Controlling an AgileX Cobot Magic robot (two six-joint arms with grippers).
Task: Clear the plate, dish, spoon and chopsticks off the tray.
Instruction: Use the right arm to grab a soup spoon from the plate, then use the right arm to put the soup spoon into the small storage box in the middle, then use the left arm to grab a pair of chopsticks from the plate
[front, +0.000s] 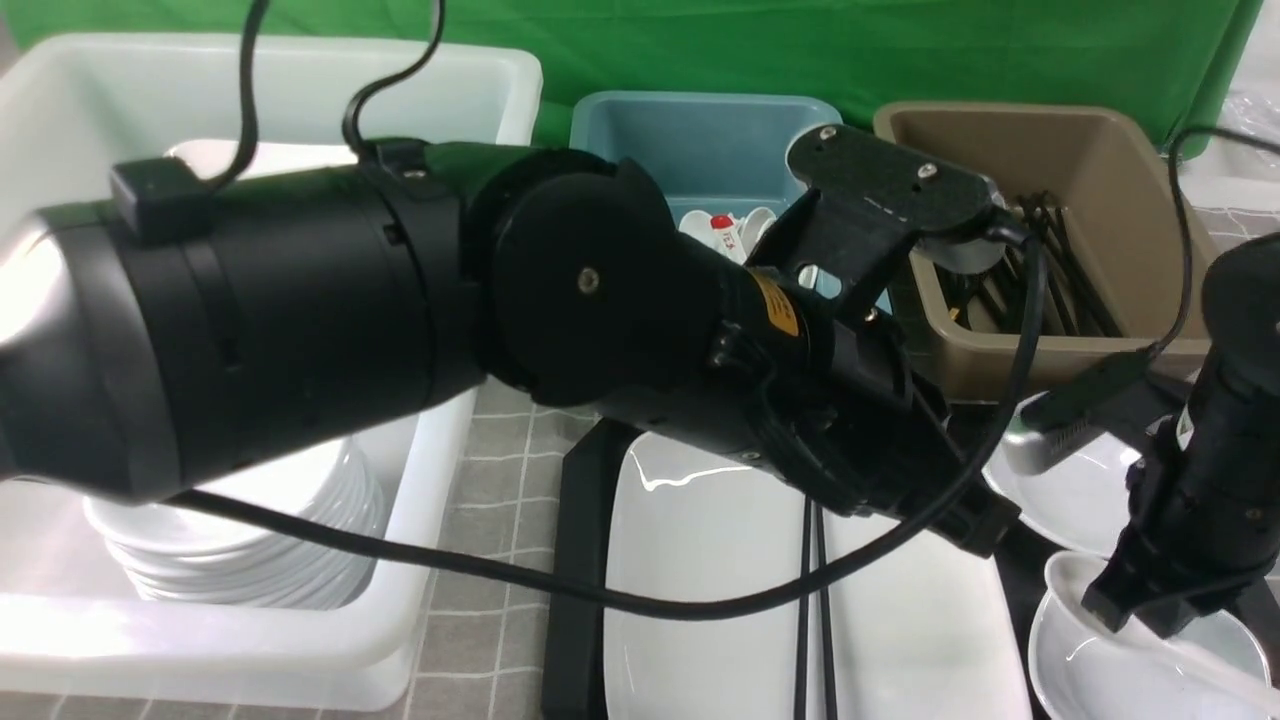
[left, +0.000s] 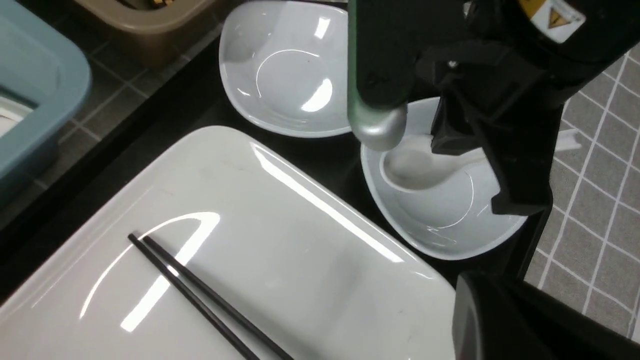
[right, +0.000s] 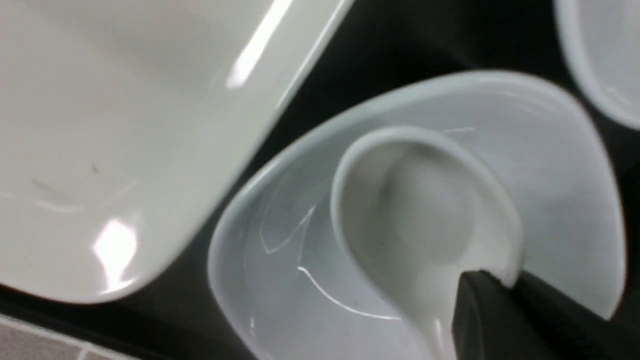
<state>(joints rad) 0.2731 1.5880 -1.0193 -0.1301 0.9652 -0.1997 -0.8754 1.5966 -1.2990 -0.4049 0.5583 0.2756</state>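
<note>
Our front camera sits between the arms and faces forward, tilted well down; the left arm (front: 300, 300) crosses close before it and fills much of the picture. Our left wrist camera looks steeply down, from fairly near, on the plate (left: 300, 260), the chopsticks (left: 200, 295) and the spoon (left: 415, 167) in its dish (left: 450, 235). Our right wrist camera hangs very close over that spoon and dish. We find the plate and dish in all three views
</note>
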